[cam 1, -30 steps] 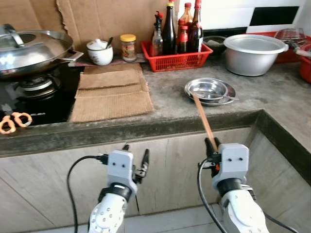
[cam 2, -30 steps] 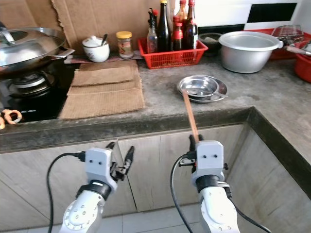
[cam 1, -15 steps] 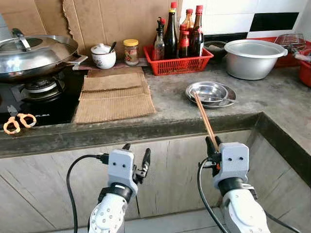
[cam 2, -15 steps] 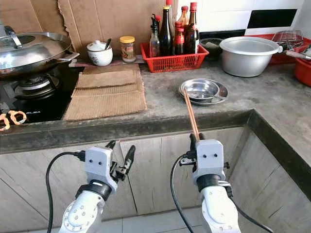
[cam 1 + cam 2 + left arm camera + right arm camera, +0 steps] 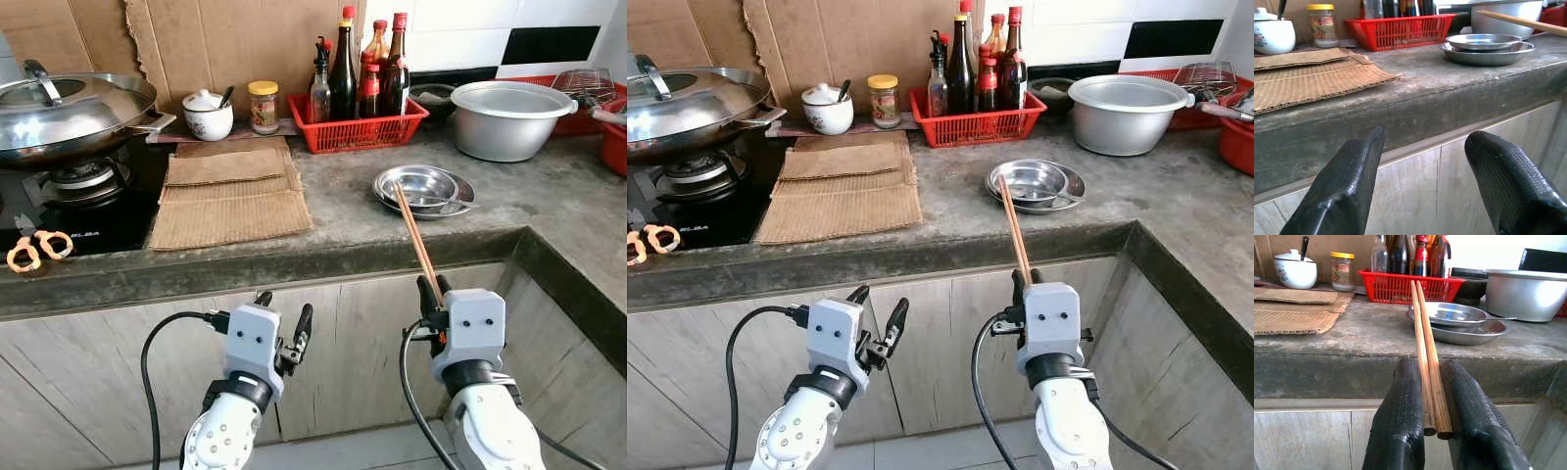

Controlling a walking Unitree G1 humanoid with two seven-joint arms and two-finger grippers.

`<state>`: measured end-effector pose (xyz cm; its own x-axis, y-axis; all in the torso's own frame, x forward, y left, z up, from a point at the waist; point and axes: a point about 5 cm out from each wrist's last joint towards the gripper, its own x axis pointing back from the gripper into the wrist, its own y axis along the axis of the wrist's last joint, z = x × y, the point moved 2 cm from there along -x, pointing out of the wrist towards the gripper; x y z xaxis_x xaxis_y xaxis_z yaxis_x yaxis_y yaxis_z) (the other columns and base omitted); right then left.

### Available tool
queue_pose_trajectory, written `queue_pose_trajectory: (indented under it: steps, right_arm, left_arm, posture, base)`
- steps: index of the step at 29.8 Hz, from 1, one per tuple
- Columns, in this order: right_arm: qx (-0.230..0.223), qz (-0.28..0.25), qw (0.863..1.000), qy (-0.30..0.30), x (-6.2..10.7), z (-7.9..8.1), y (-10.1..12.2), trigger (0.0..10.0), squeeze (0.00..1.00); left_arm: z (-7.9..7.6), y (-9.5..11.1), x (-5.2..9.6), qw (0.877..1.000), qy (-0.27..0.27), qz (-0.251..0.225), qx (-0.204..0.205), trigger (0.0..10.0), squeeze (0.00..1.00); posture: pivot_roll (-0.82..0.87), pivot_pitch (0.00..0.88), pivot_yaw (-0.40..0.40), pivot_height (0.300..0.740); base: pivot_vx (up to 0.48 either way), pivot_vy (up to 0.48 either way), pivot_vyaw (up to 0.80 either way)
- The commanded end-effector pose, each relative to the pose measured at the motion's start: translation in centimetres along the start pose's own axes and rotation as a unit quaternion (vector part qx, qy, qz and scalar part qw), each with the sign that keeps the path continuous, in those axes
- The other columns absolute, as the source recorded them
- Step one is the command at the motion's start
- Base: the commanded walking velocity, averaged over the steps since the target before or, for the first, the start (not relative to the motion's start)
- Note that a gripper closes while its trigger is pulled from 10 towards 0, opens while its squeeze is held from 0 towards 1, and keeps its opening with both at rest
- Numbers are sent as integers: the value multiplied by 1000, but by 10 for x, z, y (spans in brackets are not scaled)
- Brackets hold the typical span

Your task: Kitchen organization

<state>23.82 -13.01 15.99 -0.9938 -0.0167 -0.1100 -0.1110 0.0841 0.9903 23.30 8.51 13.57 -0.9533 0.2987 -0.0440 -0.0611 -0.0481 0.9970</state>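
Note:
My right gripper [image 5: 431, 289] is shut on a pair of wooden chopsticks [image 5: 413, 235], held low in front of the cabinet; they slant up over the counter edge toward the stacked steel plates [image 5: 424, 188]. In the right wrist view the chopsticks [image 5: 1426, 352] lie between the two black fingers [image 5: 1400, 421], pointing at the plates [image 5: 1459, 323]. My left gripper [image 5: 284, 323] stands open below the counter with nothing in it. Its fingers [image 5: 1347, 186] frame the counter's front edge.
The concrete counter [image 5: 343, 220] carries cardboard sheets [image 5: 230, 191], a red basket of bottles [image 5: 358, 117], a jar [image 5: 262, 106], a white sugar pot [image 5: 208, 113] and a big steel bowl [image 5: 509, 117]. A lidded wok [image 5: 69, 108] sits on the stove; orange scissors [image 5: 34, 247] lie nearby.
The camera view shifted slightly from a second ago. The left gripper has edged a little right and down. The right gripper still holds the chopsticks.

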Motion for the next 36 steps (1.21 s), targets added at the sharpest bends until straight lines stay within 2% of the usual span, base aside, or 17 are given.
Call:
queue_pose_trajectory:
  steps: [1,8,36]
  right_arm:
    - [-1,-14,1000,1,1,1,6,10000,0]
    - [2,-6,1000,0,3,0,3,10000,0]
    - [7,10,1000,-8,3,-1,-5,10000,0]
  left_arm:
    - [-3,-2,1,1000,-5,3,-1,10000,0]
    - [-6,-6,4,1000,-10,10,2,10000,0]
    - [-6,-9,3,1000,-10,17,1,10000,0]
  posture:
    - [98,0,-10,740]
    - [95,0,-9,740]
    - [95,1,-7,740]
  base:
    - [0,0,0]
    - [0,0,0]
    - [-268,0,0]
